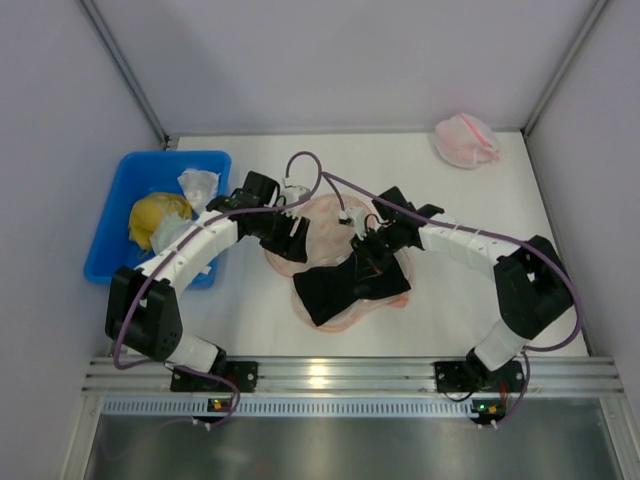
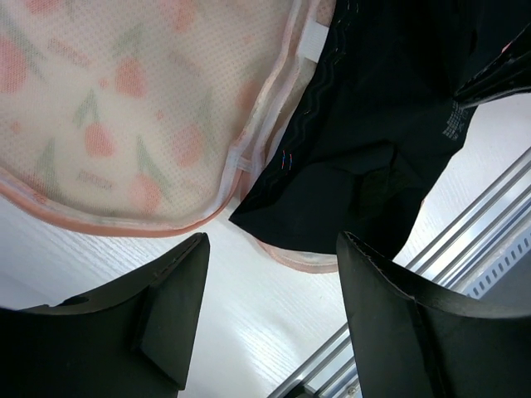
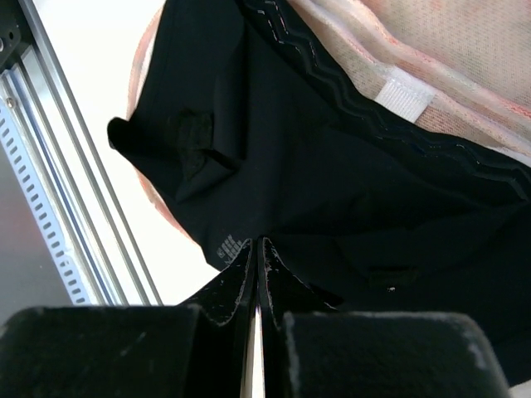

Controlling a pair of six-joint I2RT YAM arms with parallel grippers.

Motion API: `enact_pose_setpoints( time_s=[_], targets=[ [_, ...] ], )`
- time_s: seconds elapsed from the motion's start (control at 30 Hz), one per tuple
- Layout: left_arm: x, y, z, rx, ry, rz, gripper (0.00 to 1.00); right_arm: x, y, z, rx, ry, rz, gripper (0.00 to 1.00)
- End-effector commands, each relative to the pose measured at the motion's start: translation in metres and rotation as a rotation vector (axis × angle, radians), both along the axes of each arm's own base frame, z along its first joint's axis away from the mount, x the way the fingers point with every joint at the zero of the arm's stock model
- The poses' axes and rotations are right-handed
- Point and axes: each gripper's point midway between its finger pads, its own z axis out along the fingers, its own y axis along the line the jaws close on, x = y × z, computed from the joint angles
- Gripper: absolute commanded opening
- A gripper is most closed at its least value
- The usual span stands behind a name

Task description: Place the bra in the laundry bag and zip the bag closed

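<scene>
The black bra lies draped over the near half of the peach mesh laundry bag in the middle of the white table, crossing the bag's zipper edge. The right gripper is pinched tight on the bra's fabric. The left gripper hangs with its fingers spread, holding nothing, above the bag's rim just beside the bra.
</scene>
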Motion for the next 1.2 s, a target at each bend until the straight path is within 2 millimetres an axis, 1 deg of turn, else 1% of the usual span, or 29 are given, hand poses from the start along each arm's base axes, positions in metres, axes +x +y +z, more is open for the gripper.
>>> enact_pose_setpoints(
  time_s=[0.0,0.13,0.17,0.2,0.23,0.27,0.3,0.33,0.37,0.4,0.43,0.47,0.5,0.53,0.57,0.6,0.63,0.67,0.7,0.73,0.77,0.8,0.83,0.87,0.9,0.97,1.0,1.1,1.17],
  targets=[
    [0.001,0.004,0.007,-0.009,-0.024,0.012,0.68,0.002,0.015,0.001,0.04,-0.039,0.045,0.0],
    [0.006,0.008,0.004,0.011,-0.025,0.034,0.69,-0.003,0.014,-0.001,0.035,-0.048,0.067,0.0],
    [0.008,0.01,0.004,0.018,-0.027,0.043,0.69,-0.005,0.014,0.0,0.031,-0.051,0.076,0.02],
    [0.013,0.01,0.007,0.022,-0.039,0.051,0.69,-0.005,0.014,0.002,0.028,-0.056,0.081,0.16],
    [0.019,0.013,0.005,0.046,-0.047,0.065,0.7,-0.006,0.012,0.005,0.019,-0.061,0.091,0.21],
    [0.024,0.014,0.006,0.054,-0.06,0.069,0.7,-0.004,0.011,0.014,0.027,-0.089,0.091,0.26],
    [0.033,0.013,0.013,0.055,-0.087,0.074,0.7,-0.001,0.01,0.022,0.032,-0.114,0.092,0.35],
    [0.041,0.015,0.01,0.076,-0.091,0.083,0.7,0.005,0.008,0.032,0.046,-0.149,0.084,0.41],
    [0.048,0.017,0.01,0.085,-0.1,0.086,0.7,0.008,0.007,0.047,0.068,-0.191,0.075,0.47],
    [0.059,0.016,0.018,0.086,-0.122,0.094,0.71,0.012,0.005,0.055,0.078,-0.209,0.065,0.57],
    [0.067,0.016,0.009,0.101,-0.107,0.097,0.73,0.021,0.001,0.066,0.089,-0.24,0.047,0.61],
    [0.075,0.019,0.009,0.11,-0.113,0.109,0.78,0.021,-0.004,0.073,0.09,-0.246,0.041,0.65],
    [0.087,0.018,0.007,0.111,-0.108,0.115,0.79,0.025,-0.006,0.078,0.09,-0.258,0.035,0.74],
    [0.093,0.018,0.006,0.107,-0.107,0.117,0.79,0.031,-0.013,0.082,0.091,-0.262,0.01,0.76],
    [0.101,0.023,0.005,0.101,-0.1,0.13,0.79,0.032,-0.018,0.085,0.091,-0.264,-0.006,0.76],
    [0.114,0.023,0.0,0.106,-0.098,0.137,0.8,0.033,-0.022,0.087,0.095,-0.261,-0.016,0.77],
    [0.122,0.03,-0.003,0.117,-0.101,0.145,0.8,0.038,-0.032,0.086,0.093,-0.253,-0.052,0.8],
    [0.134,0.034,0.001,0.133,-0.122,0.156,0.8,0.039,-0.038,0.089,0.101,-0.257,-0.07,0.85],
    [0.14,0.035,-0.012,0.154,-0.104,0.151,0.8,0.038,-0.042,0.091,0.113,-0.237,-0.085,0.93],
    [0.146,0.039,-0.015,0.17,-0.112,0.145,0.8,0.042,-0.055,0.093,0.116,-0.237,-0.126,0.95],
    [0.154,0.041,-0.014,0.178,-0.123,0.146,0.8,0.042,-0.06,0.093,0.12,-0.232,-0.142,0.98],
    [0.159,0.043,-0.025,0.194,-0.107,0.147,0.8,0.042,-0.066,0.094,0.123,-0.227,-0.162,0.99],
    [0.164,0.048,-0.028,0.203,-0.106,0.151,0.8,0.046,-0.076,0.092,0.119,-0.223,-0.199,0.99],
    [0.17,0.049,-0.029,0.203,-0.11,0.157,0.78,0.044,-0.08,0.095,0.129,-0.225,-0.215,0.99],
    [0.173,0.051,-0.039,0.21,-0.091,0.154,0.77,0.045,-0.091,0.092,0.125,-0.208,-0.251,0.99],
    [0.18,0.056,-0.044,0.21,-0.087,0.159,0.76,0.043,-0.1,0.093,0.134,-0.203,-0.283,0.99],
    [0.179,0.055,-0.051,0.197,-0.066,0.148,0.73,0.043,-0.108,0.089,0.127,-0.187,-0.316,0.99],
    [0.18,0.059,-0.06,0.192,-0.049,0.132,0.65,0.04,-0.123,0.085,0.123,-0.171,-0.367,0.99],
    [0.177,0.058,-0.066,0.182,-0.03,0.121,0.63,0.036,-0.128,0.085,0.125,-0.163,-0.385,0.99]
  ],
)
